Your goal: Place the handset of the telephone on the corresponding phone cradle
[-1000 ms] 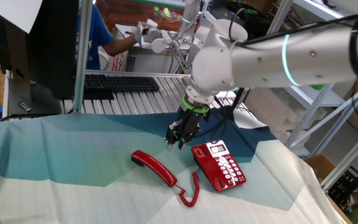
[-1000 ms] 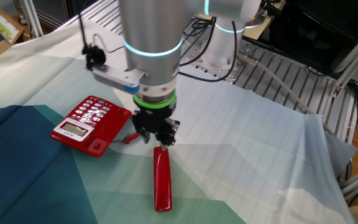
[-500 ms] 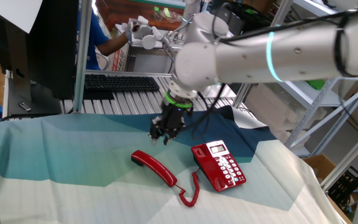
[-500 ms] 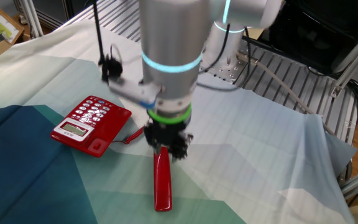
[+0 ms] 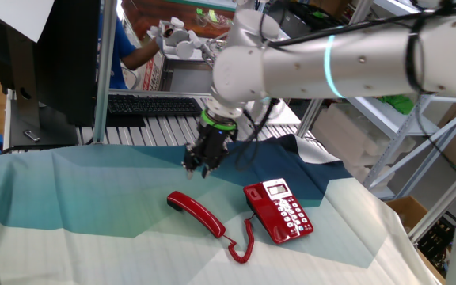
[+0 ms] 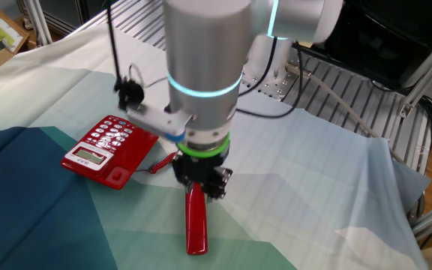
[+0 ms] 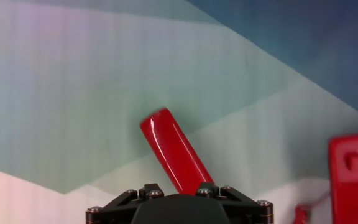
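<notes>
- We see the handset lying flat on the bench, off its phone cradle.
- The telephone sits at the handset's 3 o'clock, joined by the coiled cord.
- The hand hovers above the handset, empty; its fingers appear open, though we cannot tell for certain.

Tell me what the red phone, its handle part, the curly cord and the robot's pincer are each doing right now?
handset: off the phone, lying flat on the cloth, nothing holding it.
telephone: resting on the cloth, buttons facing up.
phone cradle: empty.
cord: coiled, running from the handset to the telephone.
pincer: above the handset, holding nothing; open or shut is unclear.
</notes>
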`<state>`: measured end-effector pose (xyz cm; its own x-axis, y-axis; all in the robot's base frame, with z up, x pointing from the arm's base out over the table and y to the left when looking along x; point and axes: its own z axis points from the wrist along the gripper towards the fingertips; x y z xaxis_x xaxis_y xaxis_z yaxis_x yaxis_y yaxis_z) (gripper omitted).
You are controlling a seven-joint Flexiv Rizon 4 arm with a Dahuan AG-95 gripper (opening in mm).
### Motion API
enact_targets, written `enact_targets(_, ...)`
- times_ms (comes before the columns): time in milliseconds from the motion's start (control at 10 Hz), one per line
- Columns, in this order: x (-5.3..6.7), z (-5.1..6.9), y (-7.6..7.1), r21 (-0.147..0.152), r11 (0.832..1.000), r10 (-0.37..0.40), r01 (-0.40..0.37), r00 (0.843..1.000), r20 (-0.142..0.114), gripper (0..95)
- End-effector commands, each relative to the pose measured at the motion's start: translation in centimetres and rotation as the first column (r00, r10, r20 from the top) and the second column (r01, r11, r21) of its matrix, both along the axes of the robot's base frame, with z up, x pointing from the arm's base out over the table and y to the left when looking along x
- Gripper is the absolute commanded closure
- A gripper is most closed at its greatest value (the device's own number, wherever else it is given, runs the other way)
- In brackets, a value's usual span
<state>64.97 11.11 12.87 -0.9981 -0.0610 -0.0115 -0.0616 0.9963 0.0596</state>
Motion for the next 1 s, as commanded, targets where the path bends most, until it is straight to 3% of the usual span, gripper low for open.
enact_targets(100,0.0,-0.5,-0.2,-0.007,1.000,0.020,-0.020,1.000,0.011,57.0)
enact_targets(500,0.1,-2.5,-0.7,-0.001,1.000,0.023,-0.023,1.000,0.018,57.0)
enact_targets(800,-0.3,-4.3,-1.2,-0.001,1.000,0.025,-0.025,0.999,0.044,57.0)
enact_targets(1000,-0.5,-4.8,-1.9,0.000,0.999,0.036,-0.036,0.998,0.051,57.0)
